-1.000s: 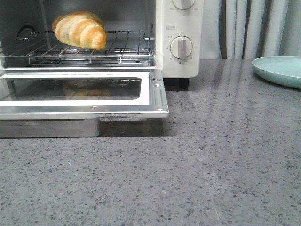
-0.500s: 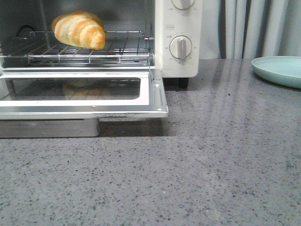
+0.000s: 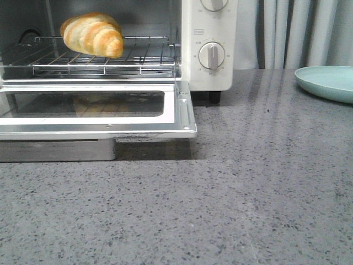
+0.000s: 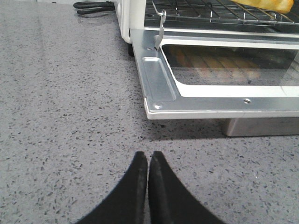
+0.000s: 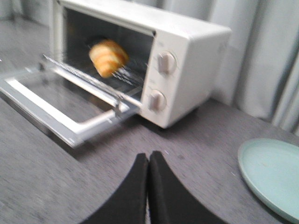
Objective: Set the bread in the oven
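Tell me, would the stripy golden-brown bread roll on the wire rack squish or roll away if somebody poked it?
The stripy golden-brown crescent bread roll looks puffy, so it would probably dent under a hard squeeze and feel light. Its rounded, glossy crust may be a little slippery. It might rock when poked, but the thin bars of the wire rack under it would likely catch its curved shape and stop it rolling far.

Left gripper (image 4: 148,161): two black, curved fingers (image 4: 135,186) pressed together along their full visible length, tips meeting with no gap; nothing lies between them. Right gripper (image 5: 148,161): identical pose, black fingers (image 5: 161,186) closed tip to tip, holding nothing; this view is slightly blurred. Neither arm nor gripper appears in the front view.
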{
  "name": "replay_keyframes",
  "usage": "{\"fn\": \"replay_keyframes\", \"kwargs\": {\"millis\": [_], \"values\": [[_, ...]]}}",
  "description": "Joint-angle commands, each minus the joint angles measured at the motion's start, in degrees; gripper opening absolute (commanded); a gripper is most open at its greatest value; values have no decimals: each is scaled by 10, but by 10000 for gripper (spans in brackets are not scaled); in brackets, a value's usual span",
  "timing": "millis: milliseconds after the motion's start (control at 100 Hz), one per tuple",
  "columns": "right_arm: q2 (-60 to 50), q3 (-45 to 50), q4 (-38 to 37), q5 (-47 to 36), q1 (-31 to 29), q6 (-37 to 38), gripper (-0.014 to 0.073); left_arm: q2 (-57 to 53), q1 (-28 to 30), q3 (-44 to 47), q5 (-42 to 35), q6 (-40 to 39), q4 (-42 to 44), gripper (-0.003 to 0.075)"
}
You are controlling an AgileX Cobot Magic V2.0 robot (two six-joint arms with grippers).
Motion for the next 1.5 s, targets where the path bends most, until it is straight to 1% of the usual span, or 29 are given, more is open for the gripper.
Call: {"fn": "replay_keyframes", "kwargs": {"millis": [0,40,100,180,280,340,460,530,600,650,720,820,1010,1140,1220,1490], "values": [[13,6,-71,-21,-2,1,-48,-17,0,13,-29,-1,-8,-21],[13,22,-88,-57,-6,13,-48,-17,0,13,-29,-1,-8,-21],[13,44,-86,-105,-23,33,-48,-17,0,13,-29,-1,-8,-21],[13,77,-35,-157,-61,43,-48,-17,0,13,-29,-1,-8,-21],[14,123,56,-207,-145,36,-48,-17,0,13,-29,-1,-8,-21],[16,164,106,-260,-197,23,-48,-17,0,13,-29,-1,-8,-21],[16,247,166,-374,-304,-10,-48,-17,0,13,-29,-1,-8,-21],[16,283,208,-407,-356,-36,-48,-17,0,13,-29,-1,-8,-21],[16,279,238,-354,-394,-53,-48,-17,0,13,-29,-1,-8,-21],[15,282,243,-344,-420,-52,-48,-17,0,13,-29,-1,-8,-21],[13,282,255,-314,-445,-52,-48,-17,0,13,-29,-1,-8,-21],[13,282,262,-270,-465,-52,-48,-17,0,13,-29,-1,-8,-21],[1,283,263,-267,-471,-51,-48,-17,0,13,-29,-1,-8,-21],[-40,283,263,-247,-471,-51,-48,-17,0,13,-29,-1,-8,-21],[-69,283,261,-249,-471,-51,-48,-17,0,13,-29,-1,-8,-21],[-67,283,260,-254,-472,-51,-48,-17,0,13,-29,-1,-9,-21]]}}
